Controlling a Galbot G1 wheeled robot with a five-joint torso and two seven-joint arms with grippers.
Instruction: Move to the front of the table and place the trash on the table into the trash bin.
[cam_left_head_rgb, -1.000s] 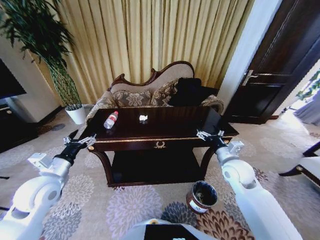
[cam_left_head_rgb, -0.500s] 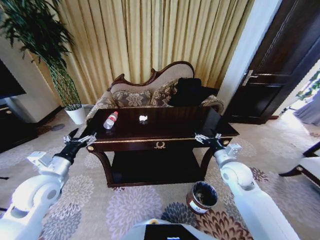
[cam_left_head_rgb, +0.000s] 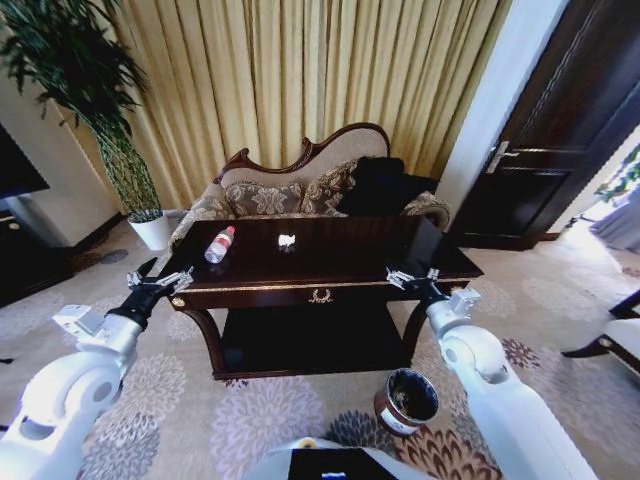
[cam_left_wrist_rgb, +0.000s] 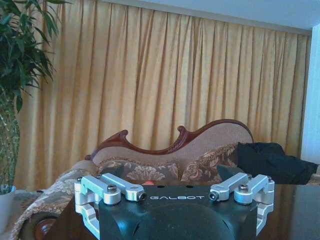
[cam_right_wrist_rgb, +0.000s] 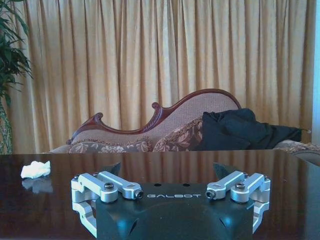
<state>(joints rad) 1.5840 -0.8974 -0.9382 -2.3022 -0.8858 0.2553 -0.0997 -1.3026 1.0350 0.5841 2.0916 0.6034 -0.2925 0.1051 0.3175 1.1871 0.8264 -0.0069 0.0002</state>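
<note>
The right pincer (cam_left_head_rgb: 410, 281) had crept nearer the tabletop (cam_left_head_rgb: 340, 255), wide open and empty like the left pincer (cam_left_head_rgb: 160, 283); plastic bottle (cam_left_head_rgb: 219, 244) and paper scrap (cam_left_head_rgb: 286, 240) lay untouched, trash bin (cam_left_head_rgb: 406, 401) below.

**Table dead ahead, bin down on the floor to the right**

The large dark glossy wooden table with gold edge trim (cam_left_head_rgb: 330, 262) stands straight in front. On it, towards the left, lies the small clear plastic bottle with red cap and label (cam_left_head_rgb: 220, 243); just right of it sits the crumpled white paper scrap (cam_left_head_rgb: 286, 240). Behind the table, the carved-back patterned sofa (cam_left_head_rgb: 300, 185), with the pleated gold curtain (cam_left_head_rgb: 300, 80) behind that. The small round dark brown trash bin (cam_left_head_rgb: 406, 400) stands on the patterned carpet (cam_left_head_rgb: 250, 420), before the table's right front leg. The open left gripper (cam_left_head_rgb: 152, 285) hangs off the table's left front corner, the open right gripper (cam_left_head_rgb: 414, 282) at its right front edge.
</note>
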